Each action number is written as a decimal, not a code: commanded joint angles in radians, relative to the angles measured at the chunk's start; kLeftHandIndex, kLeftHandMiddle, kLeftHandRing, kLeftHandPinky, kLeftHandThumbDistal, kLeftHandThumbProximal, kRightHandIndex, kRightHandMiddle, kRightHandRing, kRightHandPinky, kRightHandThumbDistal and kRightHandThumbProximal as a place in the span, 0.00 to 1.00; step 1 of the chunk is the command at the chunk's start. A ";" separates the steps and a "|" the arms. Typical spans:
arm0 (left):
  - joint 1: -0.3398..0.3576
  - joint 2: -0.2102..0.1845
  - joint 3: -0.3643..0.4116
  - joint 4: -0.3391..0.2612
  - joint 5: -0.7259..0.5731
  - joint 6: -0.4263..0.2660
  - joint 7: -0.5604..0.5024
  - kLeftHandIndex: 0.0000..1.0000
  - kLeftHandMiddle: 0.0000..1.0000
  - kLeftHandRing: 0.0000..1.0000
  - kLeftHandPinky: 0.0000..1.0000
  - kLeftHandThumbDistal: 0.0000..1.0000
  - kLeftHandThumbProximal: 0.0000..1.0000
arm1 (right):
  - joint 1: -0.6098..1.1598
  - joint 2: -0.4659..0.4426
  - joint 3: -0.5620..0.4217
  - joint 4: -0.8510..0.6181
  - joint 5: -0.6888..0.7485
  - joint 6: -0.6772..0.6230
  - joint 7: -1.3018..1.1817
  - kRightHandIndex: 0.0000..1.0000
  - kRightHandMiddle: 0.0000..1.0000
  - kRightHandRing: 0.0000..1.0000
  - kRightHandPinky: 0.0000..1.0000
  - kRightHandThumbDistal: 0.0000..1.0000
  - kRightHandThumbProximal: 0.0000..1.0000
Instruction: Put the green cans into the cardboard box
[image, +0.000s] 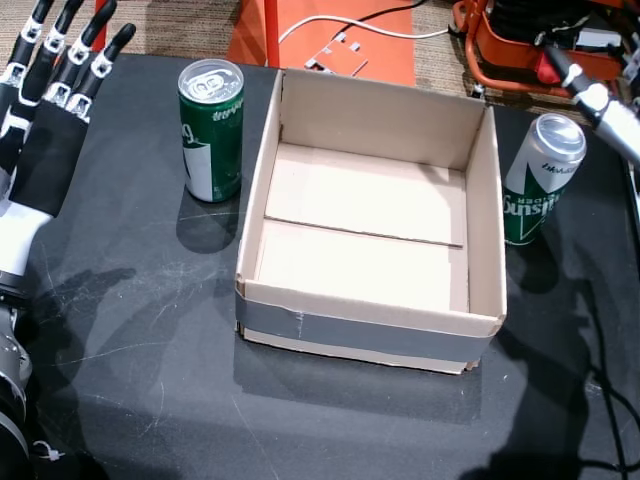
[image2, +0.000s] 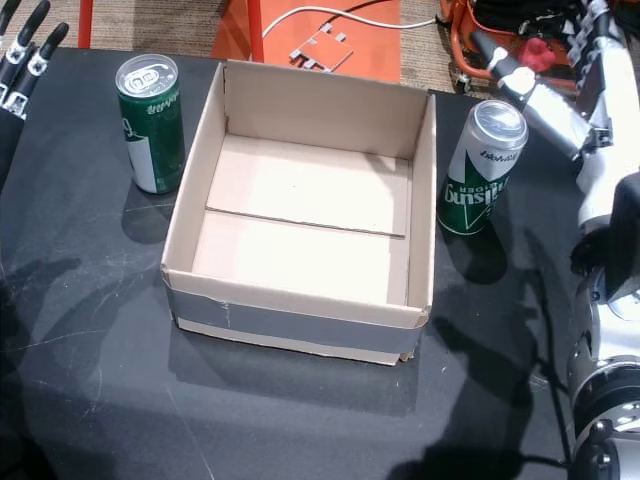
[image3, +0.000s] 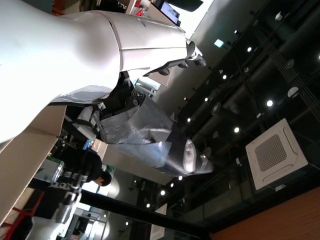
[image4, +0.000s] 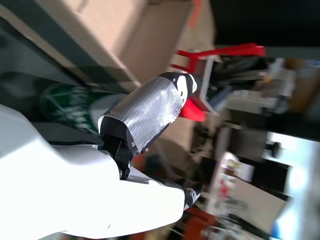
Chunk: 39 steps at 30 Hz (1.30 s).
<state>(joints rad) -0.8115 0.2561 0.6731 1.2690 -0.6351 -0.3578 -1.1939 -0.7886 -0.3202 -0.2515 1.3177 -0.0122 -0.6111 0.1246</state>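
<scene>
The box (image: 370, 215) on the table (image: 150, 380) has nothing in it. One can (image: 211, 130) stands just left of it, the other can (image: 541, 178) just right. Left hand (image: 55, 85) is open with fingers straight; the right hand (image4: 150, 112) is open too.

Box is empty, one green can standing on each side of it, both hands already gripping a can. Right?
Not quite. The cardboard box is empty and a green can stands on each side, the other by the right wall. But neither is gripped: in a head view the left hand is open, fingers apart, clear of its can. No fingers touch the right one.
</scene>
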 joint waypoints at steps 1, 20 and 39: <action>0.017 0.003 0.000 0.008 0.011 -0.002 -0.007 0.93 0.96 1.00 1.00 0.92 0.27 | 0.011 -0.016 0.006 0.015 -0.013 0.036 -0.006 0.98 1.00 1.00 1.00 1.00 0.66; 0.007 0.004 0.005 0.006 0.007 0.003 -0.009 0.93 0.96 1.00 1.00 0.93 0.30 | 0.019 0.000 -0.037 0.019 0.024 0.105 0.090 0.99 1.00 1.00 1.00 1.00 0.61; 0.008 0.010 0.042 0.002 -0.008 0.071 -0.001 0.90 0.96 1.00 0.95 1.00 0.26 | 0.012 -0.005 -0.064 0.024 0.034 0.129 0.111 0.90 0.92 0.92 0.94 0.97 0.40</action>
<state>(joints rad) -0.8116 0.2618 0.7168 1.2700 -0.6466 -0.2809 -1.1959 -0.7848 -0.3201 -0.2992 1.3390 0.0058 -0.4819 0.2276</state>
